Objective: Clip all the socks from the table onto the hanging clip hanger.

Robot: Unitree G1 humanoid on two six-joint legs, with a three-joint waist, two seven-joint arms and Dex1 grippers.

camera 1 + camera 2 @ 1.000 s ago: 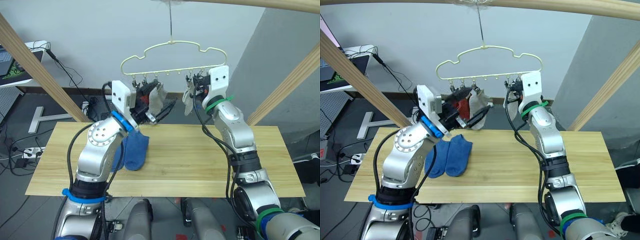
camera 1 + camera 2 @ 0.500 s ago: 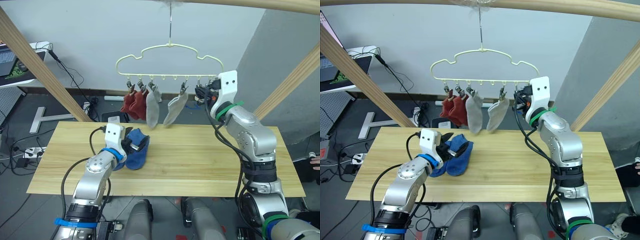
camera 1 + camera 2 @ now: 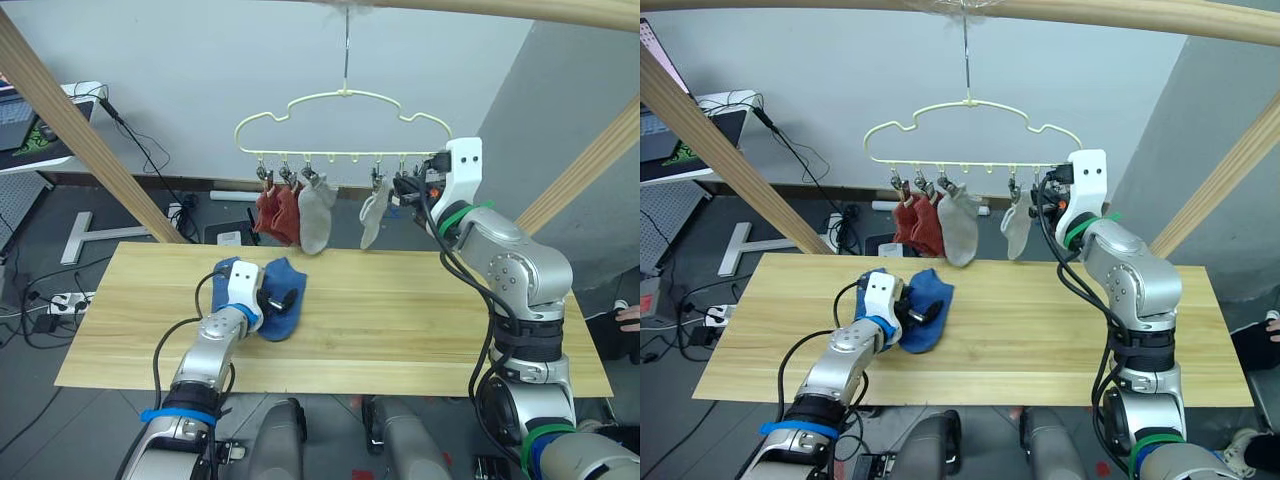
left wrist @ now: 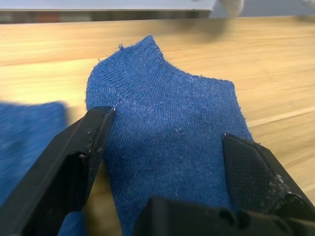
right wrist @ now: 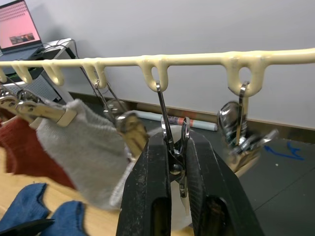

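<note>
Left gripper [image 4: 167, 147] straddles a blue sock [image 4: 167, 132], jaws apart; right gripper [image 5: 178, 162] squeezes a clip [image 5: 174, 142]. Four hung, two blues left.

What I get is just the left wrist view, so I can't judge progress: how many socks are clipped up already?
Observer: Four hang on the hanger: two red socks and two grey socks.
Operator: Where is the right arm?
Observer: Up at the hanger's bar, with the right arm's fingers shut on an empty clip.
Operator: Any other clip free?
Observer: Yes, one more empty clip hangs next to it, toward the bar's right end.
</note>
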